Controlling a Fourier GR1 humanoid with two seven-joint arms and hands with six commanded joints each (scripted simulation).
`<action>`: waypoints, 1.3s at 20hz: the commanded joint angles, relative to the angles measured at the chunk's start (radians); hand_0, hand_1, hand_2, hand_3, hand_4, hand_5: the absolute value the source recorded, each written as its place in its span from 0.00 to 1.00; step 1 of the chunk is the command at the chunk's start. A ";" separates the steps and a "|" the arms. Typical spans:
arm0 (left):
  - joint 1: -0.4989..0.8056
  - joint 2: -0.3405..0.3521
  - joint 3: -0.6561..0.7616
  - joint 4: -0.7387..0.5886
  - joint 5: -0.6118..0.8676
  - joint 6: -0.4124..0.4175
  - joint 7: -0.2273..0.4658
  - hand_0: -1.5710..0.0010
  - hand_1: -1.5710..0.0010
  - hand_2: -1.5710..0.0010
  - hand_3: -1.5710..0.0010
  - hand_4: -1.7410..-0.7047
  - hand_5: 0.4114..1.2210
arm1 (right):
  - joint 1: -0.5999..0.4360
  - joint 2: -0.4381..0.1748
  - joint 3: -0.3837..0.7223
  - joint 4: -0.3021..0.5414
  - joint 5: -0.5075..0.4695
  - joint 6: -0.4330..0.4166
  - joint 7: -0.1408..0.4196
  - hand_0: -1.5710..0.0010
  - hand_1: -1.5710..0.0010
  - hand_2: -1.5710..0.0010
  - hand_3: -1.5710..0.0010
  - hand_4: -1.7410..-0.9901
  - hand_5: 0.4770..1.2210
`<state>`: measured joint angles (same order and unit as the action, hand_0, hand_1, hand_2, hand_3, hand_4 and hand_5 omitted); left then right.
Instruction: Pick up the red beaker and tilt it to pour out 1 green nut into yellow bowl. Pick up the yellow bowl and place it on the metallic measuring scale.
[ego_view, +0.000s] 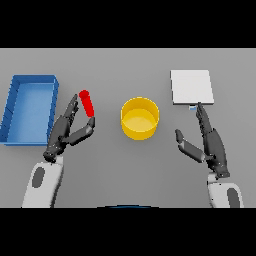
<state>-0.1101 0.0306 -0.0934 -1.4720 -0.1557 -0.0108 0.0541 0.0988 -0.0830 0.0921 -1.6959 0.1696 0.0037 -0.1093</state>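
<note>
From the head view, the right hand (212, 145) hovers above the worktop (125, 170), fingers straight and released, tips near the metallic scale (192, 86). The left hand (67, 131) reaches up-right, fingers (72, 107) and thumb spread beside the red beaker (87, 103), not yet touching it. The yellow bowl (140, 118) sits between the hands.

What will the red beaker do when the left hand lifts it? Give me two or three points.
The red beaker is slim and stands slightly tilted, so it probably tips easily if nudged. Its smooth round sides suggest that it could slip or roll. The left hand has open fingers on either side of it, so a firm, centred pinch seems wise.
</note>
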 joint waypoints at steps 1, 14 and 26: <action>-0.039 0.004 0.014 0.030 -0.001 0.007 0.006 1.00 1.00 1.00 1.00 0.35 0.41 | 0.015 0.005 0.005 -0.003 0.007 -0.004 -0.010 1.00 1.00 1.00 1.00 0.58 0.27; -0.307 -0.005 0.112 0.422 0.002 0.035 -0.092 1.00 1.00 1.00 1.00 0.41 0.36 | -0.003 -0.008 -0.019 -0.005 -0.016 -0.001 0.011 1.00 1.00 1.00 1.00 0.55 0.28; -0.432 -0.043 0.170 0.583 0.029 0.069 -0.147 0.71 0.69 0.68 0.69 0.29 0.58 | -0.001 -0.013 -0.019 -0.004 -0.007 -0.004 0.010 1.00 1.00 1.00 1.00 0.61 0.28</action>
<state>-0.5422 -0.0121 0.0764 -0.8887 -0.1270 0.0584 -0.0906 0.0977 -0.0959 0.0733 -1.6999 0.1625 0.0002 -0.0994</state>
